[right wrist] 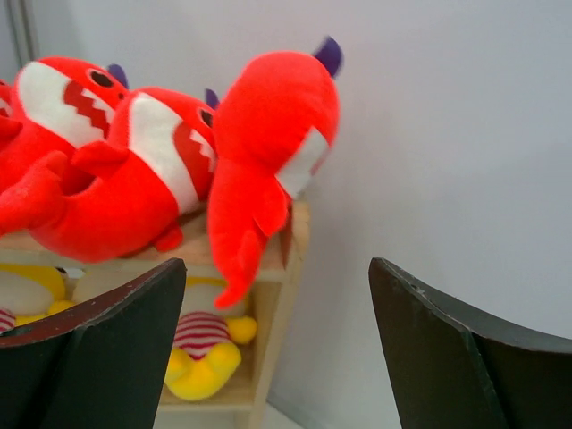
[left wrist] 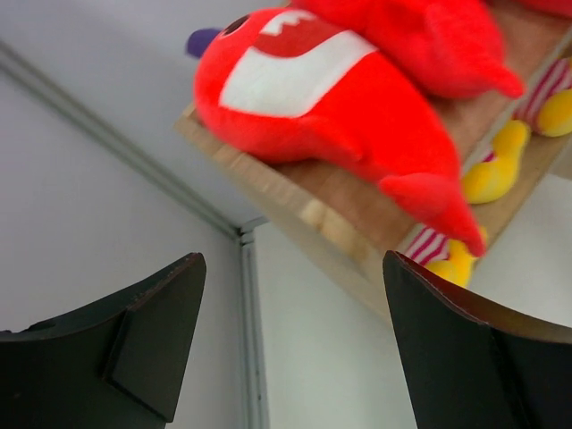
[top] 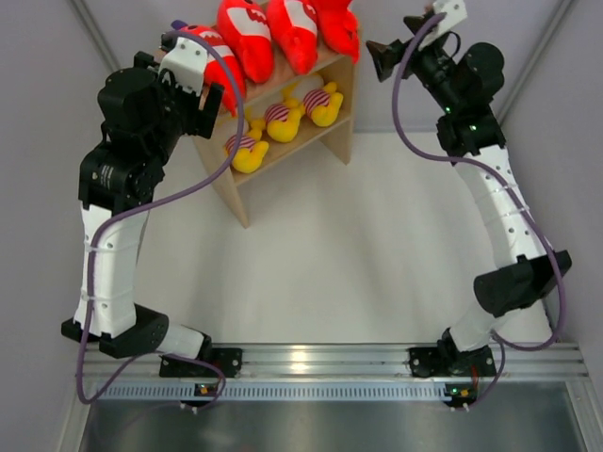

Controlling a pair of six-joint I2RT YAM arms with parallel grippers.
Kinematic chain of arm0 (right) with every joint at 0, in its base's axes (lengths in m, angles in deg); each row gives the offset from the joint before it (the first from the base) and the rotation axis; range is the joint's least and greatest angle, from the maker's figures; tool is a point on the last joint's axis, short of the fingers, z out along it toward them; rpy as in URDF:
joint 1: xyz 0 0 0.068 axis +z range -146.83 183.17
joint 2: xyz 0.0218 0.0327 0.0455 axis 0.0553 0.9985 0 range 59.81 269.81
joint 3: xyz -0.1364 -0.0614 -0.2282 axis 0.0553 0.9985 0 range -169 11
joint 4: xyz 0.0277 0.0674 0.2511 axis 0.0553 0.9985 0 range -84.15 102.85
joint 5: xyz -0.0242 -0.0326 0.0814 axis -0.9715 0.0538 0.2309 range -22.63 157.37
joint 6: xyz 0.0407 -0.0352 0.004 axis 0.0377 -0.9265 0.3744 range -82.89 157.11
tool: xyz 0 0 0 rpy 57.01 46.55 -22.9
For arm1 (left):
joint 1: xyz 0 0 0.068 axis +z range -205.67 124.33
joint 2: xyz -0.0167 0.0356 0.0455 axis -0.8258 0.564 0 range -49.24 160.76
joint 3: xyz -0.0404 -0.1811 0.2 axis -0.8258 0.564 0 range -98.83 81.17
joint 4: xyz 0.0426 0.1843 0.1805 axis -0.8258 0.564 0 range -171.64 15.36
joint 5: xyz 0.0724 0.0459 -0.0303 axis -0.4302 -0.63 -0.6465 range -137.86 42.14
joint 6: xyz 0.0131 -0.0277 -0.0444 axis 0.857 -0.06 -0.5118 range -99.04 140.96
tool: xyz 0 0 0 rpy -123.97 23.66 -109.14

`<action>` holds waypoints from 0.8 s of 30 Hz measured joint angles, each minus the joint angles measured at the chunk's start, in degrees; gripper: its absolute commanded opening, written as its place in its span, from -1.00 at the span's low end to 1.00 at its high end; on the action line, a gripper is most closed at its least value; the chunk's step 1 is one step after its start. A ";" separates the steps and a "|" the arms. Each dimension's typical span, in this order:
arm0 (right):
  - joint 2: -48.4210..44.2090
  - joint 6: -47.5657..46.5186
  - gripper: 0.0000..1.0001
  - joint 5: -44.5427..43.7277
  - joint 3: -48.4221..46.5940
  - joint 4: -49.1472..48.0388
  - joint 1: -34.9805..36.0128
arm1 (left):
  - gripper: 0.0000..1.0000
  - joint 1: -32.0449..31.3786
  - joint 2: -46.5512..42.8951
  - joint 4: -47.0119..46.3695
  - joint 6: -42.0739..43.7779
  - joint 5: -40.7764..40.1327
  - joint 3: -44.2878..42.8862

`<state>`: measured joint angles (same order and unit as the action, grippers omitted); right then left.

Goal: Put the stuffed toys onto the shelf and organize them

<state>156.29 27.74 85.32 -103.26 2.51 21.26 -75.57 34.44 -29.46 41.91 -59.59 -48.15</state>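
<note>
The light wood shelf (top: 337, 132) stands at the back of the table. Several red shark plushes (top: 247, 38) lie in a row on its top tier. Three yellow plushes in striped shirts (top: 283, 118) sit on the lower tier. My left gripper (top: 211, 98) is open and empty at the shelf's left end. Its wrist view shows its open jaws (left wrist: 293, 268) below the leftmost shark (left wrist: 331, 98). My right gripper (top: 382, 58) is open and empty, apart from the shelf's right end. Its wrist view (right wrist: 277, 268) faces the rightmost shark (right wrist: 277, 134), which stands upright and leans over the edge.
Grey enclosure walls (top: 47, 56) close in the table at the back and both sides. The shelf's left side panel (top: 231, 188) reaches toward the middle of the white table (top: 358, 245). A metal rail (top: 320, 360) runs along the near edge.
</note>
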 measured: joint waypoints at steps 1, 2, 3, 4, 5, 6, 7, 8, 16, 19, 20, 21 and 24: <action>-2.05 2.25 0.62 0.15 2.97 -1.16 -1.51 | 0.72 0.15 -0.63 -0.59 0.48 -3.02 1.31; -3.85 3.89 0.62 0.11 6.05 -2.05 -2.62 | 0.74 0.37 -0.96 -1.05 0.85 -5.14 2.10; -6.19 5.20 0.61 -0.33 10.45 -4.33 -3.58 | 0.76 0.85 -1.07 -1.42 1.18 -7.02 2.56; -8.46 5.90 0.62 -1.14 14.69 -5.51 -4.00 | 0.77 1.57 -1.05 -1.90 1.36 -8.59 2.73; -10.54 6.03 0.62 -2.19 19.06 -6.67 -3.56 | 0.77 2.32 -1.01 -2.47 1.44 -9.77 2.82; -12.04 5.77 0.62 -3.87 22.38 -7.19 -1.99 | 0.77 3.43 -0.92 -3.06 1.40 -10.69 2.84; -12.98 5.42 0.62 -5.64 24.85 -7.52 0.15 | 0.77 4.94 -0.90 -3.65 1.18 -11.04 2.84; -13.31 5.09 0.61 -6.88 26.67 -7.87 2.80 | 0.77 6.21 -0.90 -4.13 0.68 -11.21 2.84; -9.09 4.68 0.64 -12.15 33.09 -14.45 25.07 | 0.80 22.91 -2.03 -7.26 -6.75 -7.10 9.33; -2.95 5.64 0.64 -12.02 29.35 -15.87 28.59 | 0.81 26.38 -2.47 -7.39 -8.55 -4.59 13.49; -0.33 6.10 0.64 -11.82 27.47 -16.00 29.40 | 0.81 27.36 -2.64 -7.50 -8.96 -3.80 14.82; 1.64 6.27 0.64 -11.82 25.92 -16.04 30.01 | 0.82 28.20 -2.97 -7.39 -9.25 -3.30 16.06; 7.39 6.60 0.64 -12.20 21.73 -16.55 31.56 | 0.83 29.79 -3.80 -7.28 -9.70 -2.25 18.60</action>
<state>163.68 34.34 73.13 -81.54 -14.03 52.82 -45.78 30.63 -36.74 32.21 -61.84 -29.55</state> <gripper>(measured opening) 0.820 0.908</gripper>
